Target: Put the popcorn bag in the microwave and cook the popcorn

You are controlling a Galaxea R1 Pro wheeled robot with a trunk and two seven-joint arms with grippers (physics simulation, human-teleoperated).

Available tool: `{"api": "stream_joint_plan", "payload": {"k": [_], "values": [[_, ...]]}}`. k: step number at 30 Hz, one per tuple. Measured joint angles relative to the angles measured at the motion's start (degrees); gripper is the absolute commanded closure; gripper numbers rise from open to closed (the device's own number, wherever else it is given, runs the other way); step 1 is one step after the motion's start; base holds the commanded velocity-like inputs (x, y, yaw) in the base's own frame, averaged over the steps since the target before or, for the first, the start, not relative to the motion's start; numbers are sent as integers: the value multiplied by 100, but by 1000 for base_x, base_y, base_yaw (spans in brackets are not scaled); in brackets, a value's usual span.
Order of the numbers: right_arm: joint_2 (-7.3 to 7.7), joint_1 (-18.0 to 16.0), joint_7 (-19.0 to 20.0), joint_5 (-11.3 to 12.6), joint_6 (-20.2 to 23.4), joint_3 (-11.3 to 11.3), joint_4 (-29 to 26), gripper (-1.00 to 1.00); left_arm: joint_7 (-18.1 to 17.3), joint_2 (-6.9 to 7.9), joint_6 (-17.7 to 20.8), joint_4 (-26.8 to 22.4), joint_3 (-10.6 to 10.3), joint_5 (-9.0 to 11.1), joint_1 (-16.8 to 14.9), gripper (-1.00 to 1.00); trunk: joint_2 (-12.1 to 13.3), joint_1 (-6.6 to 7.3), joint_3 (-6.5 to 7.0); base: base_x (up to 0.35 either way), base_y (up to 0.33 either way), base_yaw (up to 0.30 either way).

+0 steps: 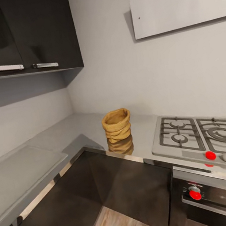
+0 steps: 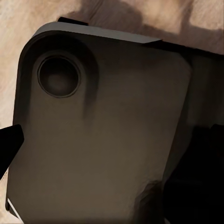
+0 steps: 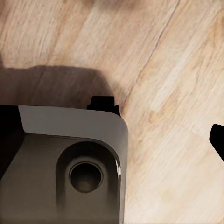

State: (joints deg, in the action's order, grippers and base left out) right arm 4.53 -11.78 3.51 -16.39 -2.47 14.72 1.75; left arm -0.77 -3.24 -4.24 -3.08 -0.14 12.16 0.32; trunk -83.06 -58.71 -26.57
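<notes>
The bag (image 1: 117,125) stands upright on the countertop (image 1: 82,127) in the corner, near the hob (image 1: 202,134) (its reflection shows on the steel). The wrist views look down instead on the robot's grey base (image 2: 107,140) over the wood floor (image 3: 177,70). Only dark fingertip slivers (image 2: 9,140) (image 3: 218,137) show; whether either gripper's jaws are open, I cannot tell.

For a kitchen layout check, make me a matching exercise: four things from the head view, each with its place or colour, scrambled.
Things:
1. popcorn bag
2. gas hob
3. wall cabinets
4. hob knob

Descriptions:
A. red
B. high on the left, dark fronts with steel handles
C. standing upright on the countertop in the corner
D. right of the bag, grey with grates

Pairs: 1-C, 2-D, 3-B, 4-A
</notes>
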Motion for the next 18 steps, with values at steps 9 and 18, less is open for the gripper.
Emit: {"api": "stream_joint_plan", "payload": {"k": [9, 18], "values": [[0, 0, 1, 0, 0, 0, 0, -100, 0, 0, 0, 0, 0, 0, 0, -100, 0, 0, 0, 212, 120, 0], [0, 0, 2, 2, 7, 0, 0, -100, 2, 0, -4, -6, 0, 0, 0, -100, 0, -2, 34, 123, 64, -110]]}}
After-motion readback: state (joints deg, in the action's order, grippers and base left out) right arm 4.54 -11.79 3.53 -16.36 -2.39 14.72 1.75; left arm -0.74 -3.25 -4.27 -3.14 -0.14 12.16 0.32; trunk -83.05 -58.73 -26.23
